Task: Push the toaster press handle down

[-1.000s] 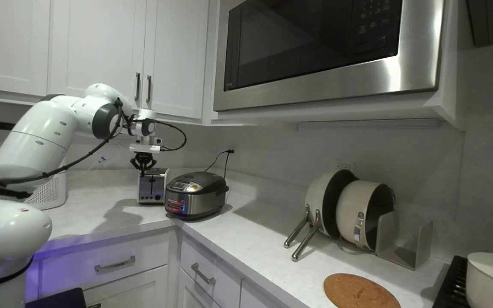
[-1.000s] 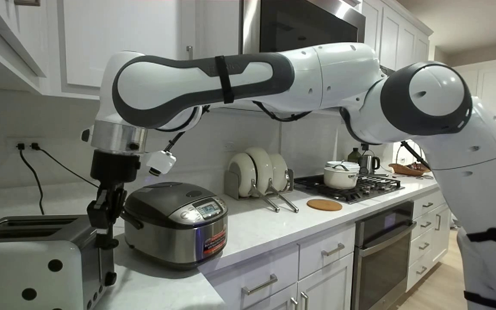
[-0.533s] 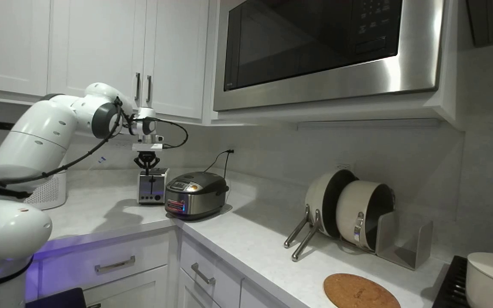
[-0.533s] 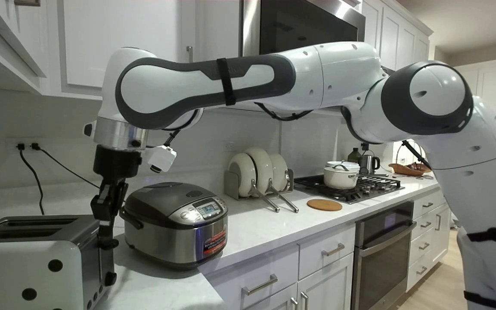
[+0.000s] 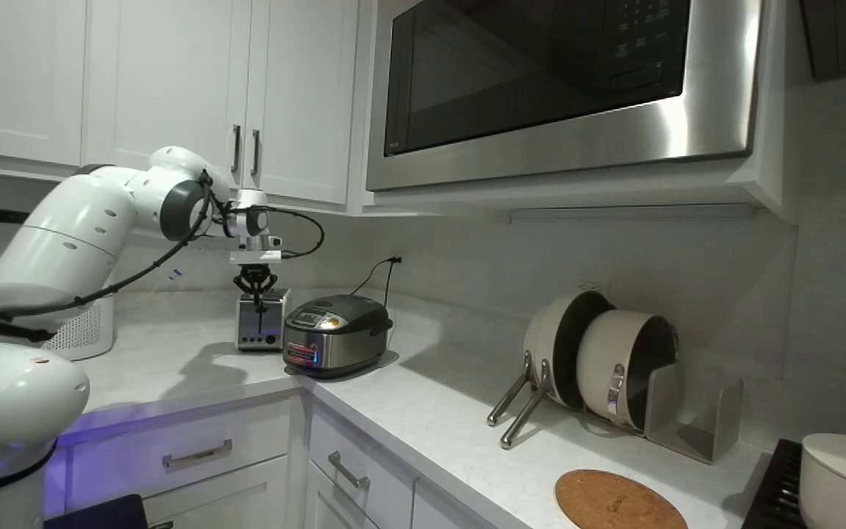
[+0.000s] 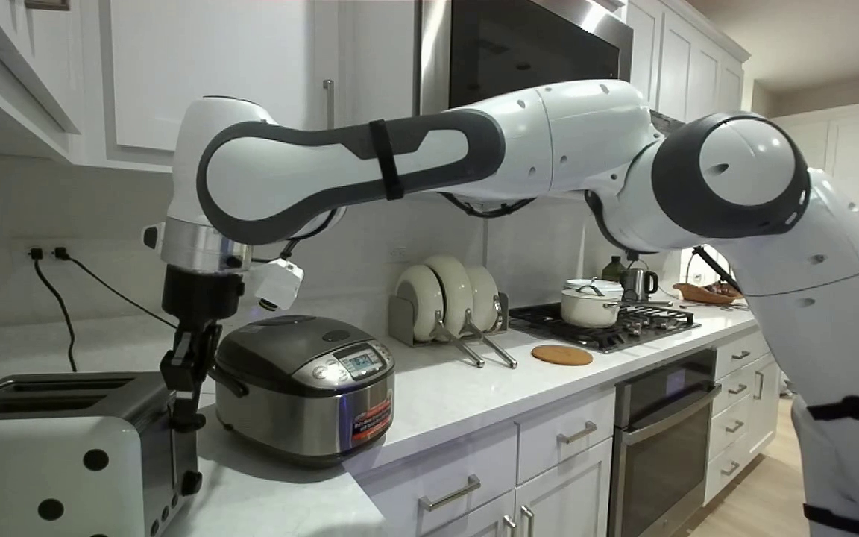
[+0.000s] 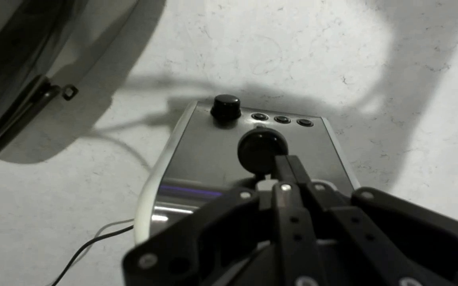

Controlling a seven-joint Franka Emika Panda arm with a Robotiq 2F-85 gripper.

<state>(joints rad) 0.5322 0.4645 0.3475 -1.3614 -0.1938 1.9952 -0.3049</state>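
Pointing a closed, black, many-linked end effector [image 7: 288, 159] down at one end of a boxy silver-grey toaster [image 6: 71, 459].
Pressing jaw flat against jaw, gripping nothing. Overlapping, in the wrist view, a round, glossy black press handle [image 7: 261, 149] high on the toaster's end face; impossible to tell whether touching. Across the toaster: reflective metal at the end, black-dotted white on the side, dark slots [image 6: 34, 403] on top. Low on the end face: a black cylindrical knob [image 7: 226, 107] and three small buttons [image 7: 282, 119]. On a pale, finely veined surface [image 7: 316, 51]: the toaster, just beside a rounded, dark-lidded steel cooker [image 6: 303, 395]. In the end effector, since a second ago: a slight shift towards the cooker; since half a second ago, a slight drop. In the handle: unchanged height.
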